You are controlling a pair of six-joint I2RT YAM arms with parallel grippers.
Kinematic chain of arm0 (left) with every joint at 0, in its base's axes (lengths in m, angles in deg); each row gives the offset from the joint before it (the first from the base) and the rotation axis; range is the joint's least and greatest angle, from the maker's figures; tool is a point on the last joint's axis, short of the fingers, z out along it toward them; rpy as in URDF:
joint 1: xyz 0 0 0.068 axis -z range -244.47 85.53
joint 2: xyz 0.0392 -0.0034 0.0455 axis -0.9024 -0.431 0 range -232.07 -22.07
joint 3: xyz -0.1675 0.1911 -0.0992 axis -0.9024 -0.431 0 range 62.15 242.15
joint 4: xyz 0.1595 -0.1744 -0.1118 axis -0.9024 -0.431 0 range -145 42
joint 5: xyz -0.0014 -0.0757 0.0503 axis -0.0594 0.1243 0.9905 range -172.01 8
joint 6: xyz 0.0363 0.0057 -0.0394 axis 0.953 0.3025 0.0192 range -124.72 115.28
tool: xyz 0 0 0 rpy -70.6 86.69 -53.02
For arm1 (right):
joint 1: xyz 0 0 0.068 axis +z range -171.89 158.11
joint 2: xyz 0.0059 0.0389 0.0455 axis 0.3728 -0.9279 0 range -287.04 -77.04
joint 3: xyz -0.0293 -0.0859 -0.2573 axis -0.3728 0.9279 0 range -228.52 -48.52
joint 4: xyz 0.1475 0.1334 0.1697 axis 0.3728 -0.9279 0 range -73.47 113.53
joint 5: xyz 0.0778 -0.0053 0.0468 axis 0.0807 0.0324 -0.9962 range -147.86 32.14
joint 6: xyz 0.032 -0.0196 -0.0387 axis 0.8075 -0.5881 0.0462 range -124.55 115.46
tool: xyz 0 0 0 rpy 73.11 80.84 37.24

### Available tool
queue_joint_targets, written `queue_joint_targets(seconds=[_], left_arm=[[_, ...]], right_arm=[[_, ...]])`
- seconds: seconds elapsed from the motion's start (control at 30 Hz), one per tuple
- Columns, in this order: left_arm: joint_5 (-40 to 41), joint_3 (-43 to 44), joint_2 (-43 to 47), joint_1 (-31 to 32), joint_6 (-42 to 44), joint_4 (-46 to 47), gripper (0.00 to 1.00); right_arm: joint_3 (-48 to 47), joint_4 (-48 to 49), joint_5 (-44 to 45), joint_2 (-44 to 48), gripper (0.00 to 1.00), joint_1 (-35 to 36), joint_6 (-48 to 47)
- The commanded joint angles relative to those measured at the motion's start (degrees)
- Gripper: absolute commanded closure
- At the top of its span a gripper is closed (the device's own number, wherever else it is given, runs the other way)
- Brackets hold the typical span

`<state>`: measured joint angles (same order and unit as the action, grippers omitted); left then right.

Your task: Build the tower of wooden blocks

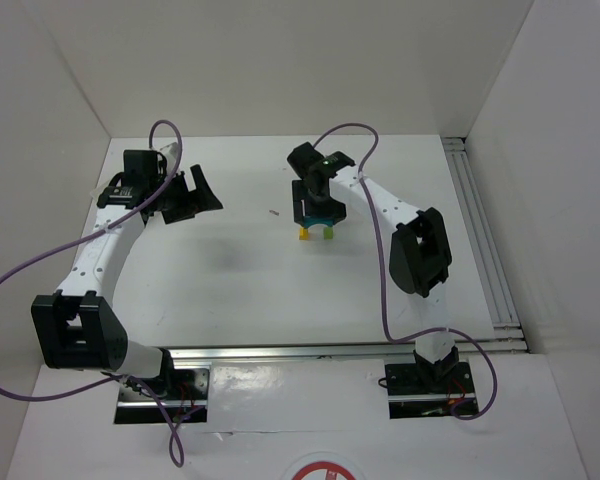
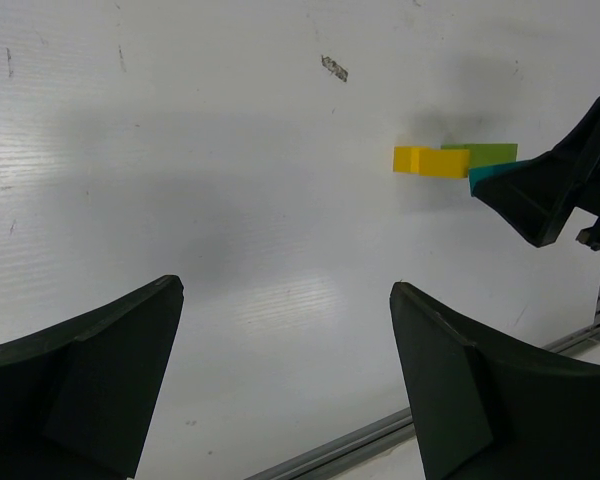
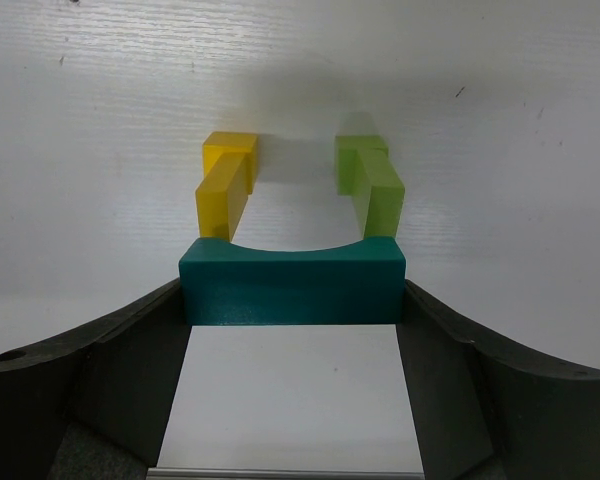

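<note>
The right claw [image 1: 317, 208] is gripping the teal arch [image 3: 292, 285] by its two ends, fingers pressing on either side, and is holding it right over the two pillars; the yellow block [image 3: 225, 190] is standing at 9 o'clock of the green block [image 3: 372, 185], with a gap between them that the arch's hollow is spanning. Seen from above, this group is sitting toward 1 o'clock of the bench [image 1: 230, 280] centre. The arch's ends are lining up with the pillar tops in the wrist view, though whether it is already resting on them I cannot tell. The left claw [image 2: 285, 380] is hanging wide and empty out toward 10 o'clock, well apart from the blocks. The step in hand is looking like the seating of the arch, the last piece; doing it well is meaning keeping the arch level, lowering straight until both ends are bearing evenly, then parting the fingers slowly and only a little, since the pillars are small and probably light; any sideways drag on release is risking toppling one, so lifting straight up afterwards is seeming safest.
</note>
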<state>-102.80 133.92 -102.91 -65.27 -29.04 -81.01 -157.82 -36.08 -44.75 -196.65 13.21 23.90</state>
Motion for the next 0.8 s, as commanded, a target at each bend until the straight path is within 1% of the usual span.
queue_joint_targets(seconds=[0.0, 0.77], left_arm=[[-0.12, 0.04, 0.24, 0.27, 1.11, 0.76, 0.03], [-0.12, 0.04, -0.29, 0.27, 1.11, 0.76, 0.03]], right_arm=[[-1.01, 2.57, 0.7, -0.79, 0.23, -0.02, -0.32], [-2.06, 3.72, 1.4, -0.8, 0.23, -0.02, -0.32]])
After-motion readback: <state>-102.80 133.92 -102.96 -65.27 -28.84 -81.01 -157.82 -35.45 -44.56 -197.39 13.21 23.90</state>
